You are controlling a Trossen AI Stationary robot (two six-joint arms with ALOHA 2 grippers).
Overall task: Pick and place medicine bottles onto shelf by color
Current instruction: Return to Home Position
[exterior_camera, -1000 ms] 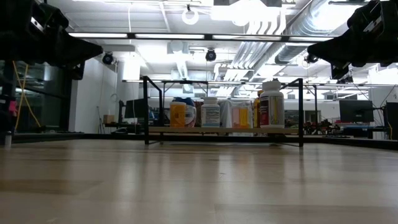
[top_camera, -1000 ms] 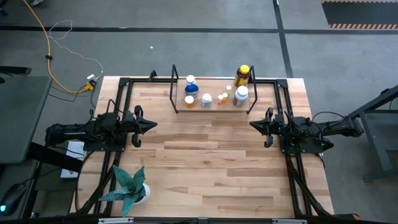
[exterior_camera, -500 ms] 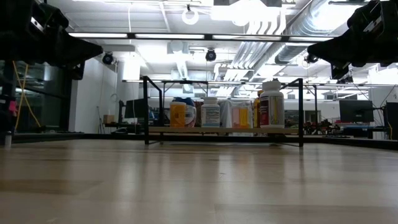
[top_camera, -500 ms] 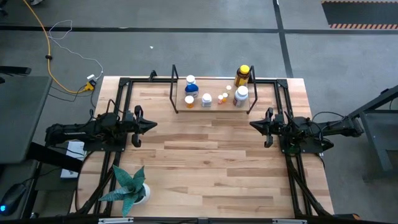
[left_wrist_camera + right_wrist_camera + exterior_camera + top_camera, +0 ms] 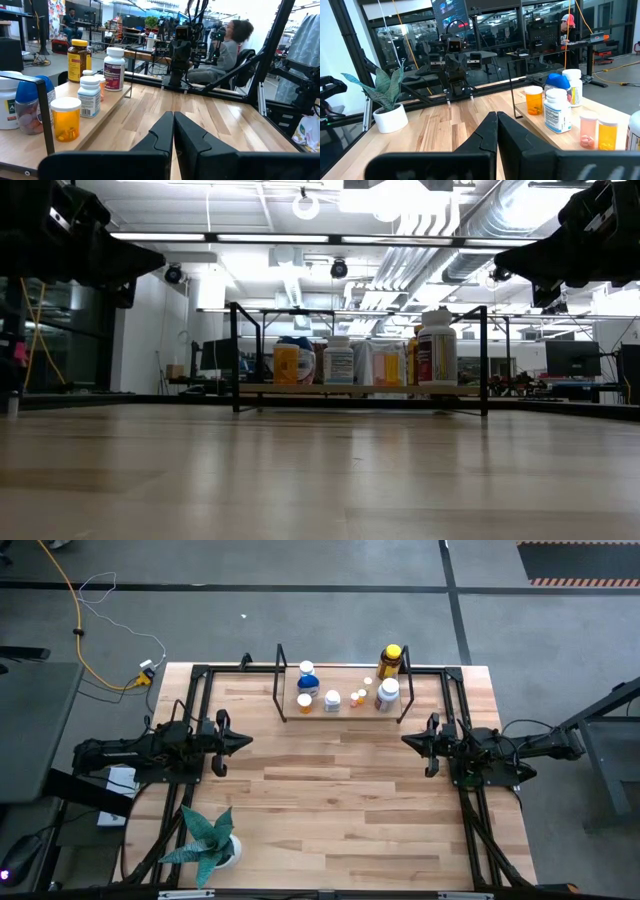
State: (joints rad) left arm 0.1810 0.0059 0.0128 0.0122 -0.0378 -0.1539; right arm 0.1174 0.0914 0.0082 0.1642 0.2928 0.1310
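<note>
High view puts all the medicine bottles (image 5: 332,698) on the shelf (image 5: 340,675) at the table's far edge. About 9 can be counted, with a blue-capped one (image 5: 307,673) toward its left end, the tall amber one (image 5: 390,658) with a yellow cap at its right end, and small orange vials (image 5: 357,697) between. No bottle shows on the tabletop (image 5: 340,800) off the shelf, so the sorting looks finished and only parking the arms seems left. The left gripper (image 5: 246,740) hangs over the table's left side and the right gripper (image 5: 406,739) over its right side, both pointing inward and well apart from the shelf. Each wrist view shows its jaws pressed together on nothing. Labels are mostly too small to read: the big white bottle (image 5: 114,70) carries a printed label I cannot make out, and a white bottle (image 5: 6,107) at the left wrist view's edge shows what may be a capital A.
</note>
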